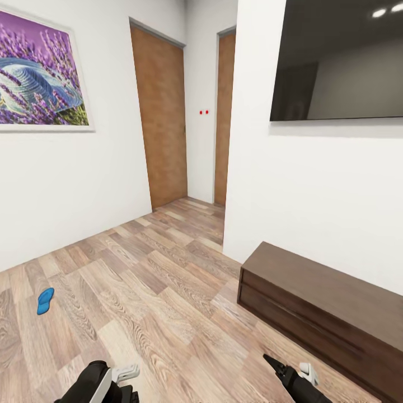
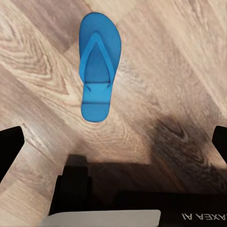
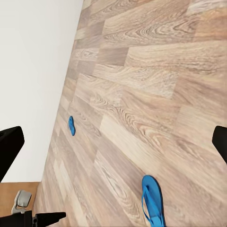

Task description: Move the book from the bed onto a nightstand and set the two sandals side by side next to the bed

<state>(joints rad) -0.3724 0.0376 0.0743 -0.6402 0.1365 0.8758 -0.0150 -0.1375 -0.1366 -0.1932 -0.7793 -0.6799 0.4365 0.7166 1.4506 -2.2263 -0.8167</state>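
Both arms are cut off at the head view's lower edge, so the left gripper (image 1: pixel 127 374) and right gripper (image 1: pixel 291 370) are hard to read there. Each wrist view shows its jaws spread wide, holding nothing. One flat blue sandal (image 2: pixel 98 66) lies strap-up on the wood-plank floor (image 1: pixel 168 291) below the left gripper. A second sandal (image 1: pixel 45 300) lies near the white wall (image 1: pixel 67 184). A long dark wooden cabinet (image 1: pixel 330 313) sits under the TV (image 1: pixel 341 56).
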